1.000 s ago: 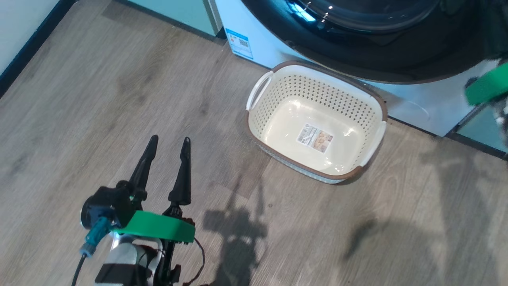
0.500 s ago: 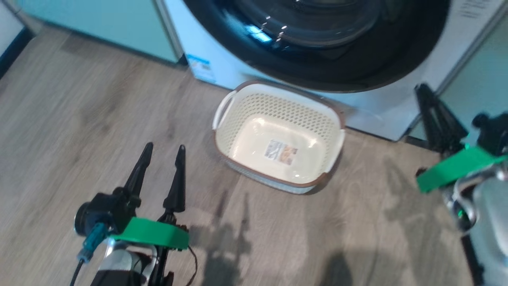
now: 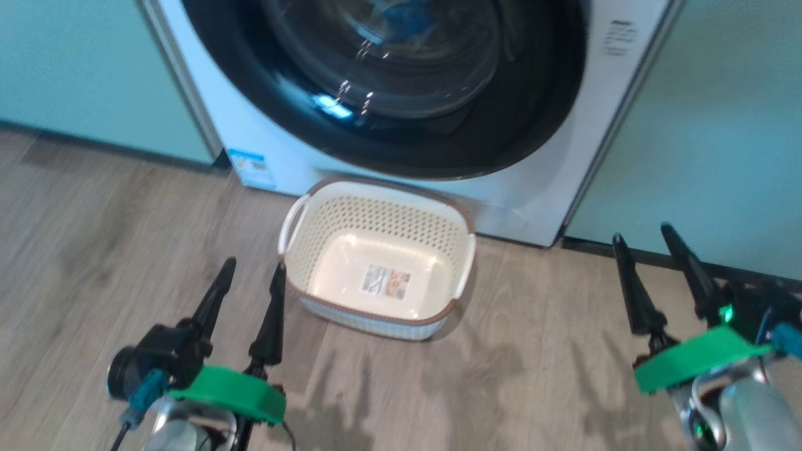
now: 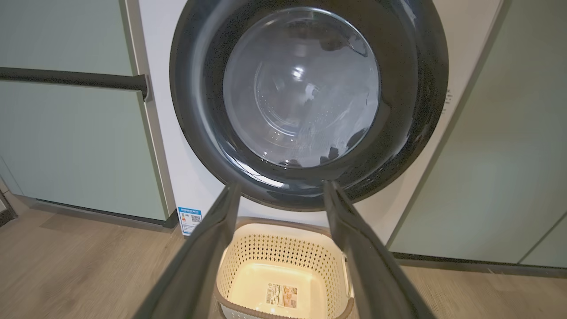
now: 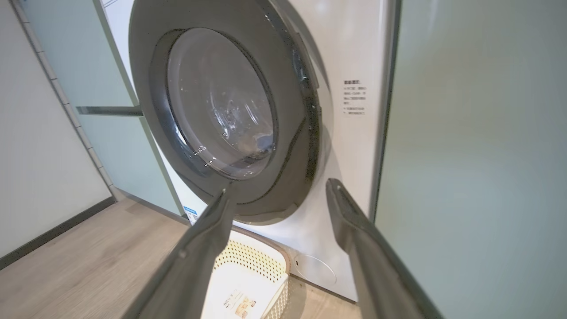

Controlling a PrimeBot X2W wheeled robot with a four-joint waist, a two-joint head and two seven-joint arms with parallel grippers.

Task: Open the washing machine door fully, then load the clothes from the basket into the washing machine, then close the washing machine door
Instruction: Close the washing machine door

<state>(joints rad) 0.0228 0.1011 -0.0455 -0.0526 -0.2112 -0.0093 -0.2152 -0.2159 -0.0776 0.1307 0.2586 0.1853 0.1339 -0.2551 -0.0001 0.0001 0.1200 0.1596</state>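
The left gripper [image 3: 254,263] is hovering low over the wood floor [image 3: 94,250], left of the basket [image 3: 376,183], its fingers spread wide and holding nothing. The right gripper [image 3: 641,232] is hovering on the other side, near the foot of the pale green cabinet [image 3: 720,125], equally spread and empty.

The basket is sitting on the floor just in front of the washing machine [image 3: 250,156], under the lower arc of the washing machine door [image 3: 438,150], with nothing in it but the label [image 3: 388,282] on its floor. The door is lying against the white front, though I cannot tell whether it is latched. A blurred blue patch behind the glass may be the clothes [image 3: 401,11].

The main risk, as I judge it, is an uncaught latch: the door could be drifting back open, leaving the last step undone. A checking push is also carrying risk, because the domed glass is glossy and fingers could be sliding off it. The basket is standing right below the door, so a low reach could be knocking its rim. The dark bar handle [image 4: 71,79] on the left cabinet and the cabinet face beside the right gripper are crowding any wide swing.
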